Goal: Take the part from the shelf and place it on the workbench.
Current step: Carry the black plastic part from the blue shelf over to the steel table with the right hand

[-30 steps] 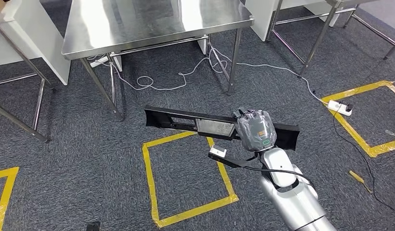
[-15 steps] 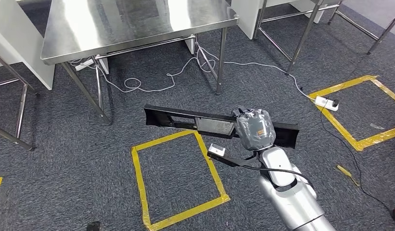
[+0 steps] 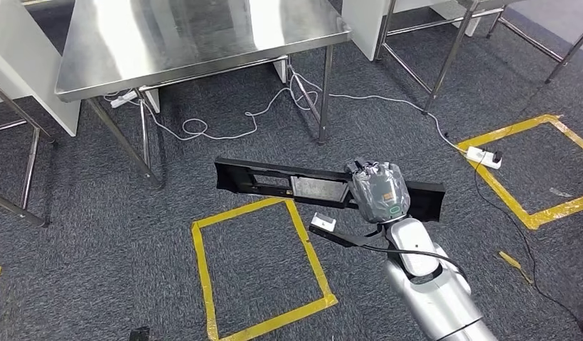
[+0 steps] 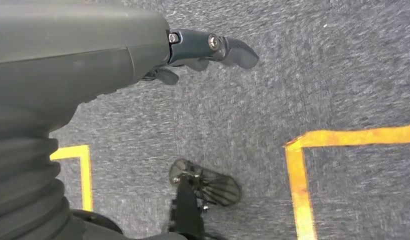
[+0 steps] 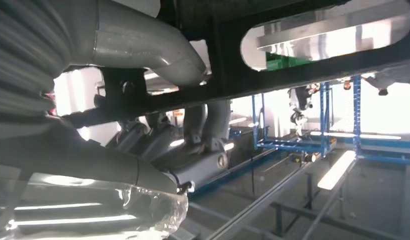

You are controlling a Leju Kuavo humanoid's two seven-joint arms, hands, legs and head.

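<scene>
One black part (image 3: 289, 182), clamped in right hand (image 3: 377, 190). Left hand (image 4: 198, 52) empty, fingers apart. One steel workbench (image 3: 196, 35) ahead.

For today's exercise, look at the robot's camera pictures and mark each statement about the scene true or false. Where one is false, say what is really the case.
1. The right hand holds a long black part. True.
2. The part already lies on the steel workbench. False: it is held in the air above the carpet, short of the workbench.
3. A white cable lies on the floor under the workbench. True.
4. The left hand holds a second part. False: it holds nothing, and below it is carpet.
5. The floor is marked with red tape. False: the tape outline on the carpet is yellow.
</scene>
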